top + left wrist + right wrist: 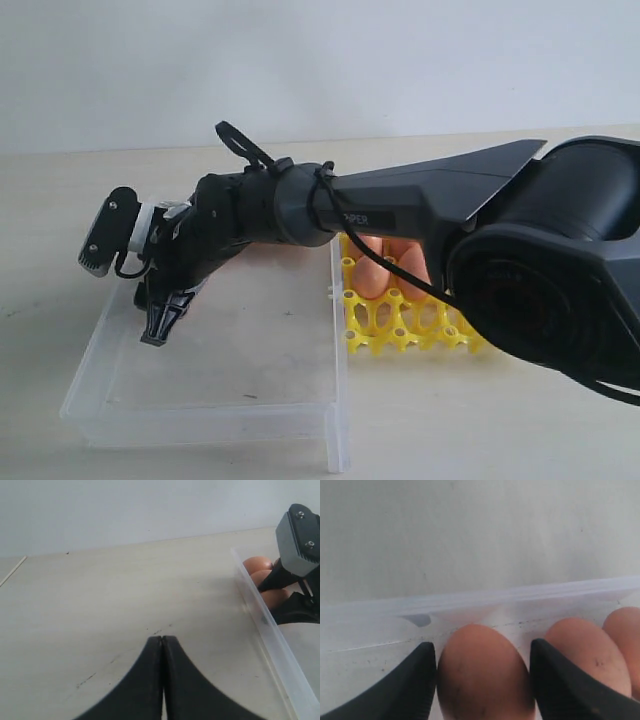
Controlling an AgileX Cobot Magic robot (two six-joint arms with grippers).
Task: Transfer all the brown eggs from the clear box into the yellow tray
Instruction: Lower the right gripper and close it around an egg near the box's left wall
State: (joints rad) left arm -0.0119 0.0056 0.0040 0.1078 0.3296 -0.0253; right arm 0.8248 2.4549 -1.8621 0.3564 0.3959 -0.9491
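In the right wrist view my right gripper (482,645) has a finger pressed against each side of one brown egg (485,675), which lies by the clear box's wall (470,602). Two more brown eggs (587,650) lie beside it. From the exterior view the right arm reaches across the yellow tray (400,325) into the clear box (250,400), with the gripper (158,335) low at the box's left end. At least three eggs (375,265) sit in the tray by the arm. My left gripper (163,639) is shut and empty over bare table outside the box wall (265,625).
The right arm's dark bulk covers most of the tray and the box's far side in the exterior view. The right wrist's camera mount (297,540) shows in the left wrist view above three eggs (257,564). A pale wall stands behind the table.
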